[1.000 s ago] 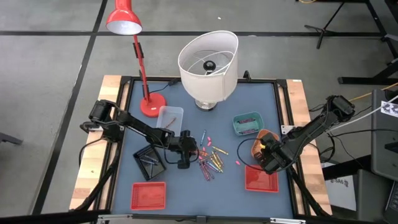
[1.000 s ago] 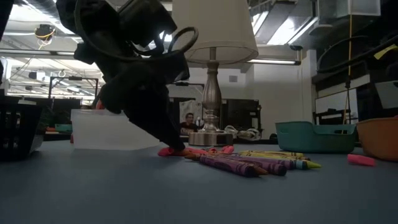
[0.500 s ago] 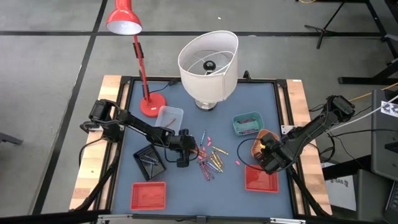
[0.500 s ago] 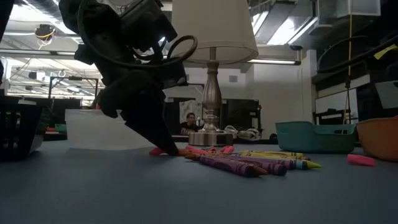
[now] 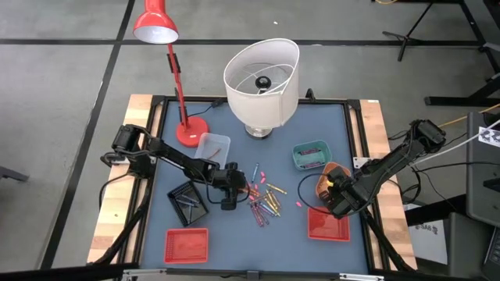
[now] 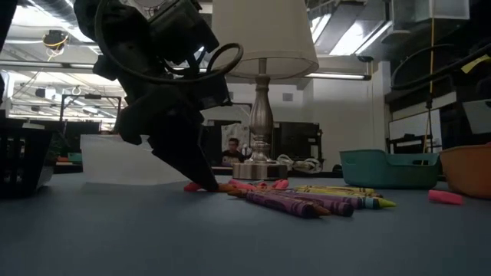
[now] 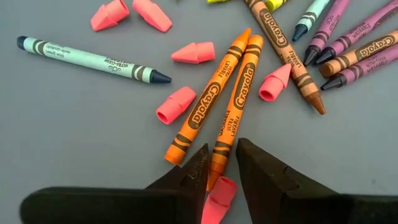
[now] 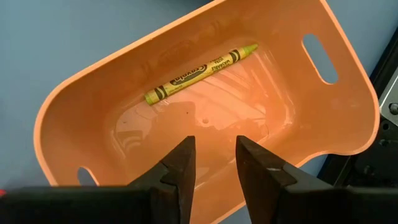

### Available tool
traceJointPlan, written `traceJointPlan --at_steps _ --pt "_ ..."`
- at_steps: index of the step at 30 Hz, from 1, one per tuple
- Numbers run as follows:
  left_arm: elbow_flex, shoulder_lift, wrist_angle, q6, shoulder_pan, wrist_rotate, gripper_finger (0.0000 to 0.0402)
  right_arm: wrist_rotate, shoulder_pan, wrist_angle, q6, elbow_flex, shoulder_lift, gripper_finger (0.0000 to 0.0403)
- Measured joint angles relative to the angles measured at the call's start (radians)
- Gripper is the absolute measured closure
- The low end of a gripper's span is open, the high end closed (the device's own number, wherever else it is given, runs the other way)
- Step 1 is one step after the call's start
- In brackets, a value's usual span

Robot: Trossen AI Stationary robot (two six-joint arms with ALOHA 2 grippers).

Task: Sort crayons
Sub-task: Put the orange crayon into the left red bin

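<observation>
Several crayons lie loose in a heap on the blue table, among pink cap-shaped pieces. My left gripper is down at the heap's left side, open. Its fingertips stand on either side of the near end of an orange crayon, which lies flat beside a second orange crayon. A pink piece lies under the fingers. My right gripper hangs open and empty over the orange bin, where one yellow crayon lies on the floor. My left gripper slants down from the table's left, with its fingertips at table height. They flank the orange crayon's near end, along the crayon's length. I cannot tell whether either finger touches it. The crayon lies flat on the table.
Around the heap stand a black tray, a clear tray, a teal tray and two red trays. A red desk lamp and a white-shaded lamp stand at the far side.
In the low view my left gripper's fingertips have drawn back a little toward the table's left while staying at table height. The crayons lie as before.
</observation>
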Motion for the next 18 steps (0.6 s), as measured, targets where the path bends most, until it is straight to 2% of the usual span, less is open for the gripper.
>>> traceJointPlan --at_steps 11,18 --pt "0.0 -0.001 0.0 0.0 0.0 0.0 0.0381 0.0 0.0 0.012 0.0 0.0 0.0 0.029" --pt "-0.001 -0.001 0.008 0.0 -0.001 -0.003 0.0394 0.0 0.0 0.013 -0.003 0.002 0.0 0.029"
